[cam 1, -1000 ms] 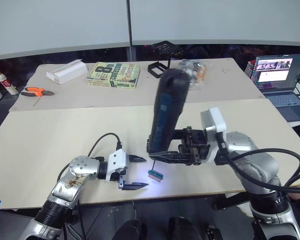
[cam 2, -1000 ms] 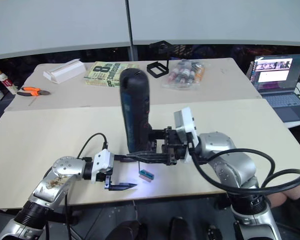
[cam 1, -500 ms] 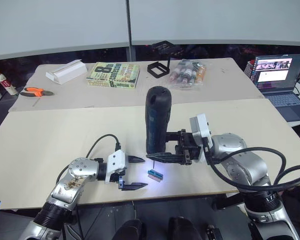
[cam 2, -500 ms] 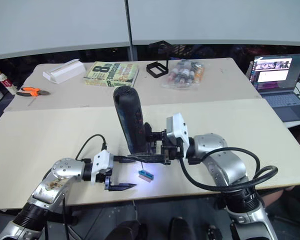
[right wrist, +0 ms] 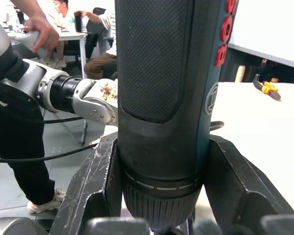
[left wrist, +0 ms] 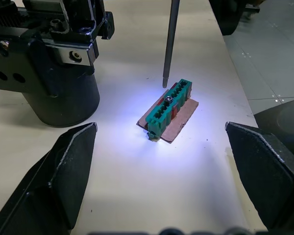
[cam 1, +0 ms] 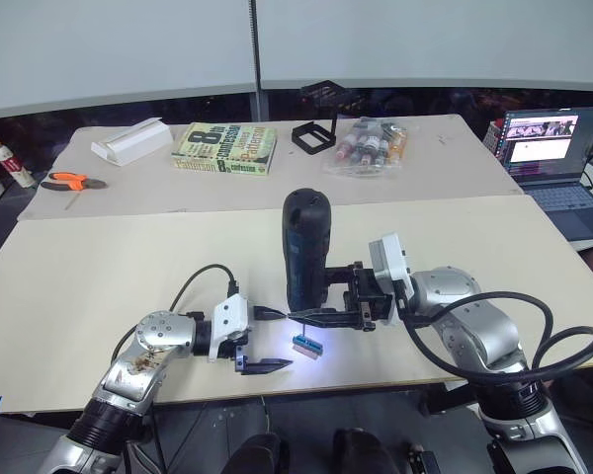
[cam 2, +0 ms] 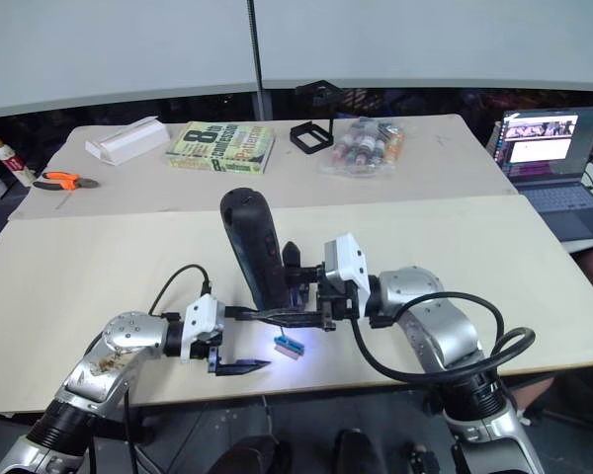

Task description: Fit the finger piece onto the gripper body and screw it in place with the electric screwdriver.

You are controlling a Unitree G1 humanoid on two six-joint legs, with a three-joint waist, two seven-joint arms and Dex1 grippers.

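Note:
My right gripper [cam 1: 311,308] is shut on the electric screwdriver [cam 1: 304,247], a thick black cylinder that stands nearly upright over the near table. Its thin metal bit [left wrist: 170,41] points down, with the tip just above a small green block [left wrist: 169,105] on a brown card, lit by the tool's light. My left gripper [cam 1: 285,341] lies open on the table just left of the block, which sits ahead of it between its fingers [left wrist: 63,166]. The finger piece and the gripper body are in view.
On the far table lie a book [cam 1: 225,148], a white box [cam 1: 130,140], orange-handled pliers [cam 1: 69,182], a black frame [cam 1: 311,133] and a bag of small bottles [cam 1: 371,146]. A laptop [cam 1: 553,148] is open at the right. The table's front edge [cam 1: 376,380] runs close in front of the block.
The right arm has swung the screwdriver from leaning right to nearly upright and drawn it lower, with the bit still over the green block. The left gripper has stayed put.

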